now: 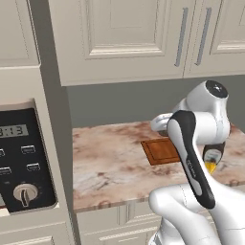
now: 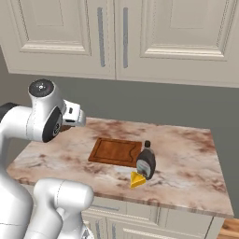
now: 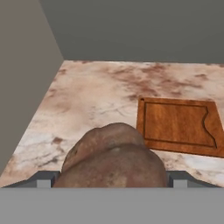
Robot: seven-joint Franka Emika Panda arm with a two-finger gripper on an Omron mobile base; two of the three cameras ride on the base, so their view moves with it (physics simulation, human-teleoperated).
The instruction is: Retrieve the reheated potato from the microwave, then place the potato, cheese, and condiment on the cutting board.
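Fingers (image 3: pixel 112 179) clamp the potato (image 3: pixel 111 159) between them, above the counter (image 3: pixel 87 100).

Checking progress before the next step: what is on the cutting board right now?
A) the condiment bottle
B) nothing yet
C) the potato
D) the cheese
B: the cutting board lies bare; the condiment bottle and cheese sit on the counter beside it, and the potato is between the jaws, short of the board.
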